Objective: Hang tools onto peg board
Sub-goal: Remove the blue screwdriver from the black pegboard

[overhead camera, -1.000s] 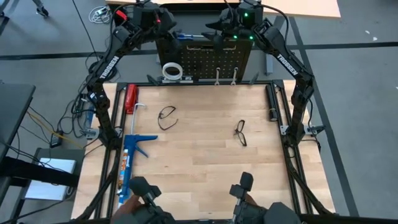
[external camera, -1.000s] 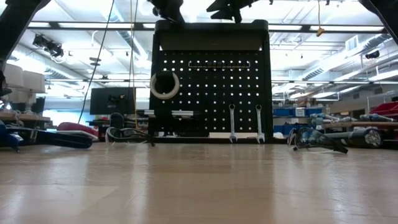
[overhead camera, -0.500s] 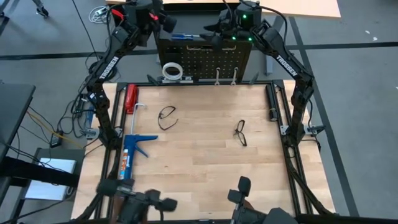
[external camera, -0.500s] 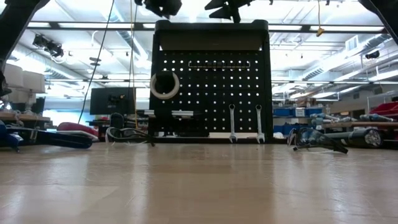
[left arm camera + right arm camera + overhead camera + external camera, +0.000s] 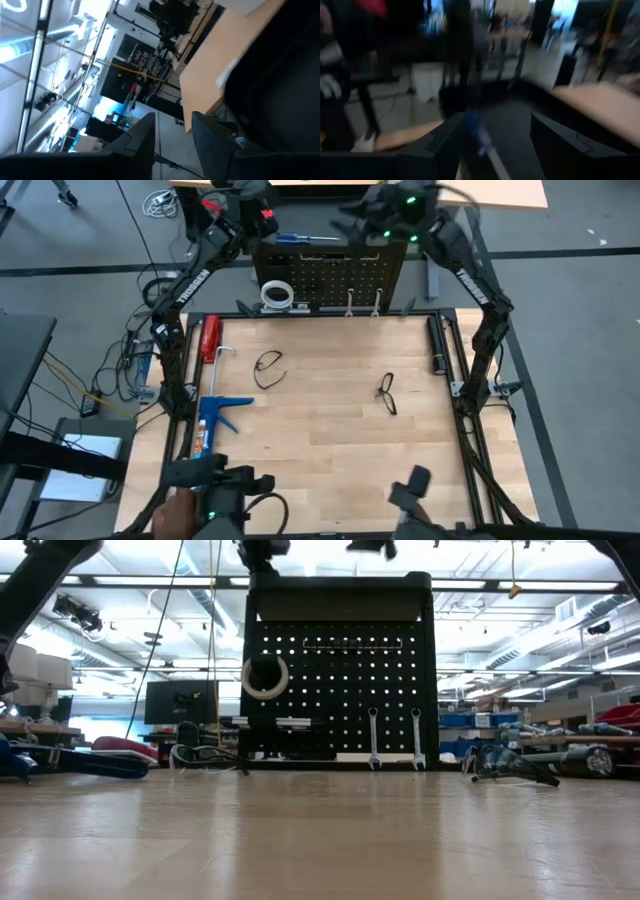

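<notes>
Two glasses left on the surface

Both claws [image 5: 172, 137] [image 5: 497, 135] hover spread, empty, above the peg board [image 5: 330, 275]; grip the light, fragile glasses [image 5: 268, 367] by the frame.

Both arms are dark, pretty much all black, built from slim tube-like links with chunkier joint housings. Each has white "TROSSEN" lettering running along the long upper link. The left arm [image 5: 185, 290] has a bit of red showing up near its wrist end, and the right arm [image 5: 470, 280] has small green lights glowing near its wrist. Loose black cables trail down beside the left arm's base. Seen from the wrist cameras, the gripper fingers [image 5: 142, 145] are plain dark, flat-sided and blocky, with no markings I can make out.
</notes>
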Controlling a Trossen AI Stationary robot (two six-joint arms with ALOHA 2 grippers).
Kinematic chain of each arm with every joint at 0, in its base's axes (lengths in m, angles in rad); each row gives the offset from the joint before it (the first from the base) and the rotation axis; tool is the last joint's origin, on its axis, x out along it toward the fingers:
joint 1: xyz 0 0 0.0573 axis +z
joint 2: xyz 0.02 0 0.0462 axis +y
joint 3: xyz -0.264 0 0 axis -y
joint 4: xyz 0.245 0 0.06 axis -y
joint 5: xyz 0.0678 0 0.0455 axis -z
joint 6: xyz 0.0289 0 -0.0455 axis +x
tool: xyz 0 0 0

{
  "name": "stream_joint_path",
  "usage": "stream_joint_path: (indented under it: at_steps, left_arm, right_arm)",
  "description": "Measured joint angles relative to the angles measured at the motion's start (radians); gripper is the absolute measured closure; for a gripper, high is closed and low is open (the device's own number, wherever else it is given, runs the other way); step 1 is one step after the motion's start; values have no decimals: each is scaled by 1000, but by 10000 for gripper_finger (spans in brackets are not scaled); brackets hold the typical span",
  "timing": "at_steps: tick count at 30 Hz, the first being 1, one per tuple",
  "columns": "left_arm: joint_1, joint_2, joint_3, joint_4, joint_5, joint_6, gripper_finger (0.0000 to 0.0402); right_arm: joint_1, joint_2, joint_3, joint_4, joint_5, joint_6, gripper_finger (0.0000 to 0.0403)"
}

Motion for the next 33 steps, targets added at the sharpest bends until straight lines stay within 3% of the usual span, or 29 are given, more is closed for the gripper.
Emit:
stream_joint_path:
  at_steps: [11,24,33]
  left_arm:
    - [-22,40,2,30,11,42,267]
    - [-68,60,2,43,67,-10,267]
    - [-77,77,0,148,41,80,268]
  right_arm:
    - [-56,-96,9,22,6,-5,174]
    - [-67,-108,9,-45,-2,-8,175]
    - [-95,-109,8,-130,-58,-56,174]
